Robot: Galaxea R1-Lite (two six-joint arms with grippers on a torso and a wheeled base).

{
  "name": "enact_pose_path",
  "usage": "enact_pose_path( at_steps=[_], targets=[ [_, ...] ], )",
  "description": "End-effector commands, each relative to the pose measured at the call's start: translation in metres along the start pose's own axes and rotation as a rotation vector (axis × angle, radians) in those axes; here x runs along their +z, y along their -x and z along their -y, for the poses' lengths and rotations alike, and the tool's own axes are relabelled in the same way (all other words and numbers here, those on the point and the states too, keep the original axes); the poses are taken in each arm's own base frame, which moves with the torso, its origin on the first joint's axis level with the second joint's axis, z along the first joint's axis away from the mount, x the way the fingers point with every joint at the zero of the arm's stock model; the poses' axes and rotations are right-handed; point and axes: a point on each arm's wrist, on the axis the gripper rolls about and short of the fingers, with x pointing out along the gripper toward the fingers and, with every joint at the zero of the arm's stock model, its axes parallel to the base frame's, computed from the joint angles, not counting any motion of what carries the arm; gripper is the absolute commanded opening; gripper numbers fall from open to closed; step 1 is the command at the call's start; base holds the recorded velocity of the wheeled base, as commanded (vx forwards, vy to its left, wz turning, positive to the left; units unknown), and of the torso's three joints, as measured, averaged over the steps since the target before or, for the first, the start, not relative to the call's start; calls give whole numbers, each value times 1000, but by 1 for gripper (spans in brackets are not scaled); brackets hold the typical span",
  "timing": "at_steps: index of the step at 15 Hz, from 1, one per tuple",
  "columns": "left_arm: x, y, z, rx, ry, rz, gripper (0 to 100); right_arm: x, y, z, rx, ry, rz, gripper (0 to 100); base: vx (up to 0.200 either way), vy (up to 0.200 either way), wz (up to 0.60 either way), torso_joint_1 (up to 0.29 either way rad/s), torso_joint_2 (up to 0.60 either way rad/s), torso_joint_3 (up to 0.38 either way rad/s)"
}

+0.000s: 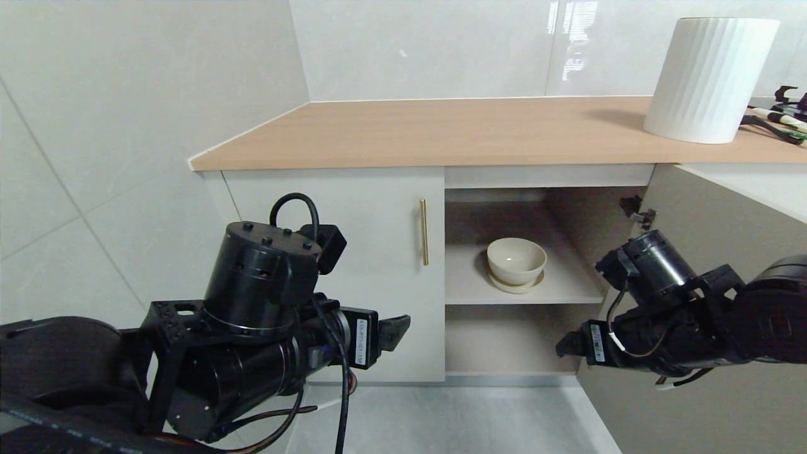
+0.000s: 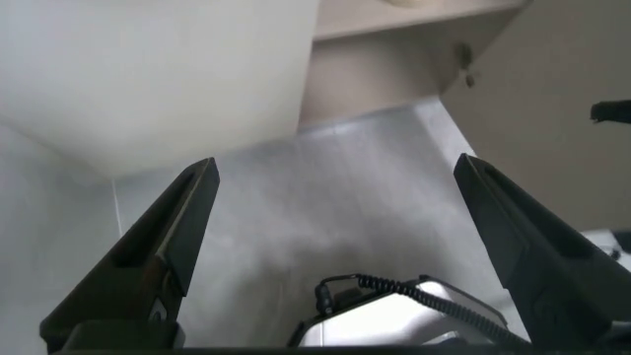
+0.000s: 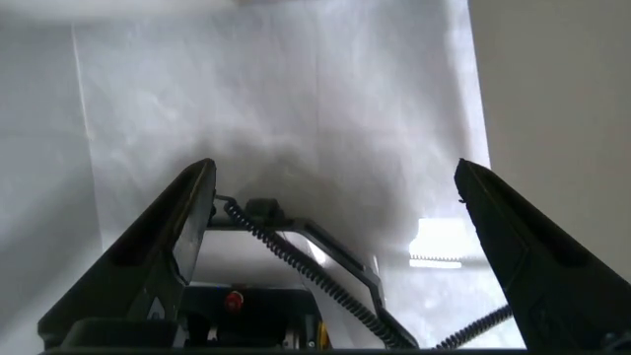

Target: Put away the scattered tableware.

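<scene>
Wood-toned along the top, the countertop (image 1: 441, 132), with a white ribbed container (image 1: 709, 79) near its right end, well apart from the work. Below it, the cabinet (image 1: 548, 176): left door (image 1: 340, 252) closed, right door (image 1: 725, 221) standing wide open, probably to give free way to the shelf (image 1: 567, 287). Low before the opening, the left gripper (image 2: 335, 217) and the right gripper (image 3: 335, 217), one on each side, both with jaws spread wide and nothing between them; seemingly held clear of the shelf so as not to disturb what stands there. On that middle shelf, the cream bowl (image 1: 516, 260), upright, seated on a small plate (image 1: 514, 288), stacked likely to save room. Judged from this: tableware stored, door not yet shut. Smallest, the brass handle (image 1: 423, 231) on the closed door, untouched.
</scene>
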Motion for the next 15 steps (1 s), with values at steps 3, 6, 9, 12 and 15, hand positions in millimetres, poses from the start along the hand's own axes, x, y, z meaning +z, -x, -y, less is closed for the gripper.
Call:
enact_pose_path(
  at_steps=[3, 6, 9, 12, 15],
  targets=[
    [-2, -4, 0, 5, -3, -11, 100, -1, -5, -1, -7, 4, -14, 100, -200, 0, 0, 2, 2, 4],
    [-3, -6, 1, 8, -5, -16, 100, -2, -5, -1, -8, 5, -15, 100, -200, 0, 0, 4, 2, 2],
    [-4, -6, 0, 9, -7, -19, 100, -1, 11, 2, 8, 5, 24, 100, 0, 0, 0, 0, 0, 0],
    [-4, -6, 1, 9, -5, -17, 100, -18, 34, 16, 24, 89, 40, 100, 0, 0, 0, 0, 0, 0],
    [-4, -6, 0, 9, -7, -19, 100, -40, 43, 30, 11, 98, 16, 100, 0, 0, 0, 0, 0, 0]
  ],
)
